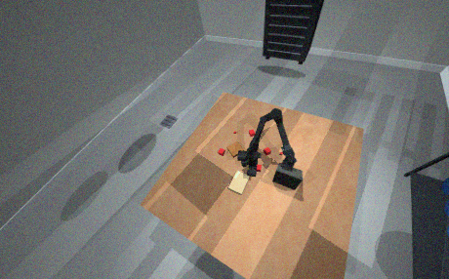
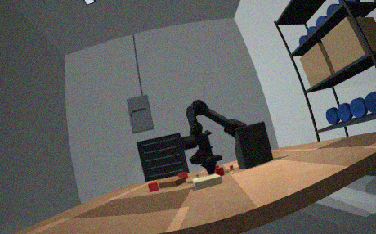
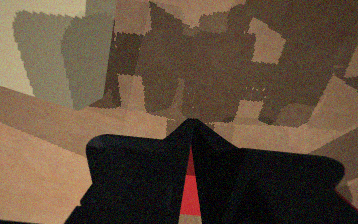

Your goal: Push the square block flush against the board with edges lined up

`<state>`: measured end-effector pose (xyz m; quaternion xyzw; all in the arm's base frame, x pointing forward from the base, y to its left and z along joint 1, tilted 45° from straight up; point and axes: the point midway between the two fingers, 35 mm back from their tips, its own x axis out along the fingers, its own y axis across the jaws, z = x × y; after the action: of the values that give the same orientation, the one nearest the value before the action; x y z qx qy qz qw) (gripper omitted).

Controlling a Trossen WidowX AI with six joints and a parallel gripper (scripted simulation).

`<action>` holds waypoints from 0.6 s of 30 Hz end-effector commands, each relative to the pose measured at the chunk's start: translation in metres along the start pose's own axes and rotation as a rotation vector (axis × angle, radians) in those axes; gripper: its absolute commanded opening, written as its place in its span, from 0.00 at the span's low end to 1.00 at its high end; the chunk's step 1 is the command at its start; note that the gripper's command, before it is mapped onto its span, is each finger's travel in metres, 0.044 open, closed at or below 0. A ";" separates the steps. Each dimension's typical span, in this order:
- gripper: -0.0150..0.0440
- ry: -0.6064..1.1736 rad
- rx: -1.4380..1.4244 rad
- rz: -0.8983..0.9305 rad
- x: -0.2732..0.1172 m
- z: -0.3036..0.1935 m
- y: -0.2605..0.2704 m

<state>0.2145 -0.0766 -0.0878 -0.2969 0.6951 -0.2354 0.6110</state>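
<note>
The pale yellow board (image 1: 238,183) (image 2: 208,182) (image 3: 0,50) lies flat on the table, with its shaded side at the upper left of the wrist view. The brown square block (image 1: 234,148) (image 2: 171,182) lies flat, apart from the board, beyond it in the top view; the arm partly covers that area. The wrist view does not show the block. My gripper (image 1: 251,174) (image 2: 211,173) (image 3: 191,123) is shut and empty, pointing down close to the table beside the board's far end. I cannot tell whether the fingertips touch the board.
Red cubes lie around the parts, one (image 1: 222,152) (image 2: 153,186) left of the block, one (image 1: 252,133) beyond it and one (image 1: 259,168) (image 2: 219,171) close beside the gripper. Another red cube (image 1: 267,151) lies under the arm. The black arm base (image 1: 287,177) (image 2: 254,145) stands to the right.
</note>
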 end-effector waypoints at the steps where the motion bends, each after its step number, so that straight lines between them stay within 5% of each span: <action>1: 0.25 -0.004 0.009 0.003 -0.001 -0.005 -0.001; 18: 0.25 -0.003 0.008 0.003 0.000 -0.024 -0.001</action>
<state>0.1943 -0.0777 -0.0851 -0.2974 0.6953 -0.2354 0.6105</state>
